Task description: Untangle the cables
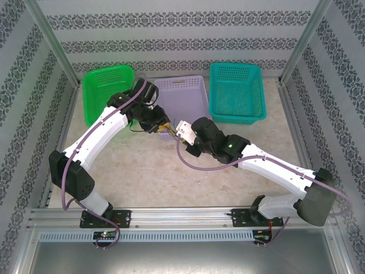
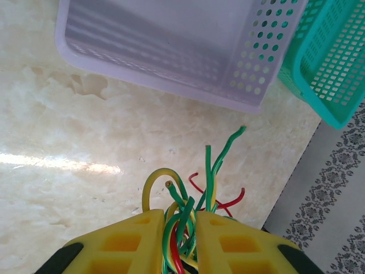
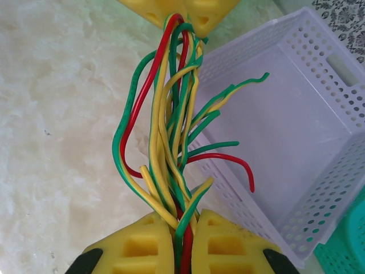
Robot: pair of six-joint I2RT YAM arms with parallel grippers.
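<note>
Cables (image 3: 165, 131), some ends sticking out past the fingers (image 3: 142, 245)

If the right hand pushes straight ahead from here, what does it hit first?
Likely the left hand, facing it and gripping the same cables; only the bundle lies between them. Depth is unclear.

**Shiny plastic on polished stone**

The cables (image 3: 153, 142) have smooth, glossy plastic coats. The yellow fingers (image 3: 137, 246) look like matt moulded plastic. The lilac basket (image 3: 291, 131) is smooth, perforated plastic with a soft sheen. The table (image 2: 85, 142) resembles polished marble.
</note>
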